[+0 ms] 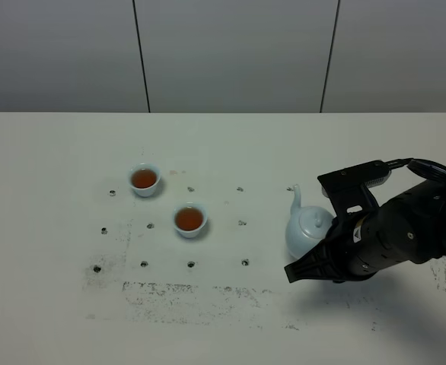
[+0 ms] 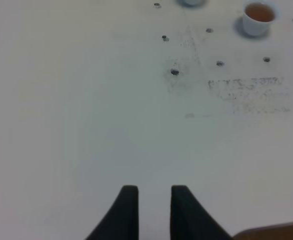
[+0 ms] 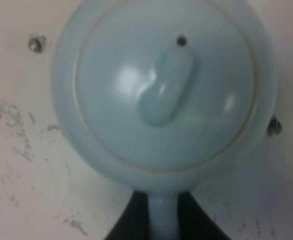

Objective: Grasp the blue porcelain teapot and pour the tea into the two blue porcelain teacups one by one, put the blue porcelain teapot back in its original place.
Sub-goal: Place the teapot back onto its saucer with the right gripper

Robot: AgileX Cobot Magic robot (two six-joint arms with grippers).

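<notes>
Teapot (image 3: 161, 90) handle sits clamped between right jaws.

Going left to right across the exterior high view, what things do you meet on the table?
First teacup, full of tea → second teacup, also full → teapot, spout toward the back of the table → right gripper, closed on the teapot's handle, with its arm running off to the right edge.

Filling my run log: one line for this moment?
teapot: upright, held above table | right gripper: shut on handle | both teacups: full
</notes>
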